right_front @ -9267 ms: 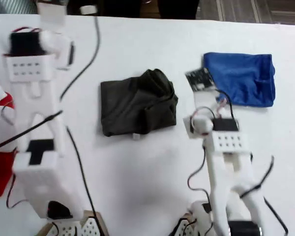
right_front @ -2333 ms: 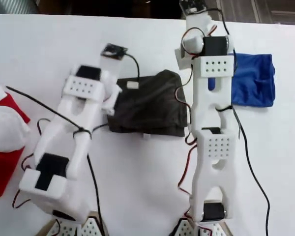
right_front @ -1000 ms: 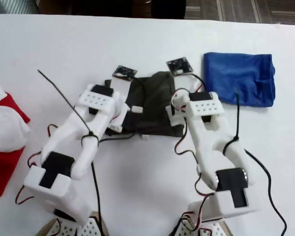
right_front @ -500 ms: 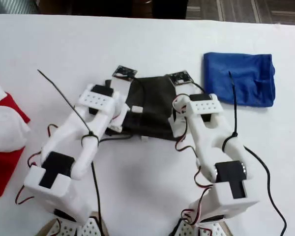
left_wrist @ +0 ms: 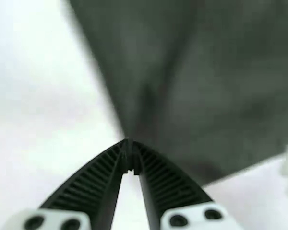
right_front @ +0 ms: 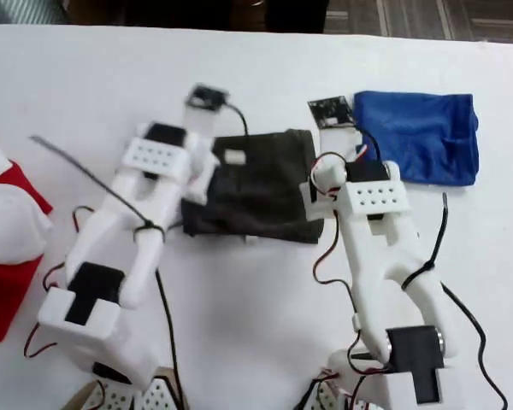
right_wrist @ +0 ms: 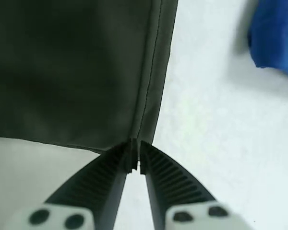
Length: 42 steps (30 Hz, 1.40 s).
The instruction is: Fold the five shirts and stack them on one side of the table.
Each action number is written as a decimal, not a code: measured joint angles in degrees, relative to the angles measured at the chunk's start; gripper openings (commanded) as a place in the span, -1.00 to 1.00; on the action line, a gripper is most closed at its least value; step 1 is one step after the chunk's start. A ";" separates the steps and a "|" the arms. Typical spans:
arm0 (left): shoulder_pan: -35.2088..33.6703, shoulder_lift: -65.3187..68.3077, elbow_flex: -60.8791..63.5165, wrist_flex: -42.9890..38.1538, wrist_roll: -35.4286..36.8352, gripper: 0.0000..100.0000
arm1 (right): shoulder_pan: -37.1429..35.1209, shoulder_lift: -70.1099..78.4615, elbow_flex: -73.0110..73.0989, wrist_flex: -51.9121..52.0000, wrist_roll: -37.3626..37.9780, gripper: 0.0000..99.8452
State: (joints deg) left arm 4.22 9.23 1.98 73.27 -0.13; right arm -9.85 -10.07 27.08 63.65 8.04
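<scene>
1 blue shirt (right_front: 417, 137) lies folded (no stack yet), the left gripper (left_wrist: 129, 155) and right gripper (right_wrist: 134, 153) each pinch the half-folded dark shirt (right_front: 256, 192), and red-and-white clothes (right_front: 4, 231) wait.

A white tabletop (right_front: 265, 68) spans the view; beyond its far edge lies brown plank flooring (right_front: 427, 15) under even light
</scene>
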 measured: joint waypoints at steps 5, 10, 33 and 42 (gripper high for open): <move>-3.78 3.25 -9.58 -0.18 1.85 -0.95 | -2.29 -0.09 3.78 -4.13 -0.53 -0.96; -2.73 16.26 -19.96 -2.46 2.02 -0.95 | -5.36 -0.09 11.69 -8.97 -0.53 -0.96; -3.96 65.41 -86.24 21.54 3.34 -0.95 | -3.08 -0.35 20.31 -11.43 0.79 -0.96; -5.01 67.08 -95.30 27.87 3.34 -0.95 | -3.08 -6.68 19.60 -11.43 0.88 -0.96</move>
State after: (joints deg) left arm -0.79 76.31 -93.32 101.14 3.21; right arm -12.92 -16.75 46.68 52.22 8.92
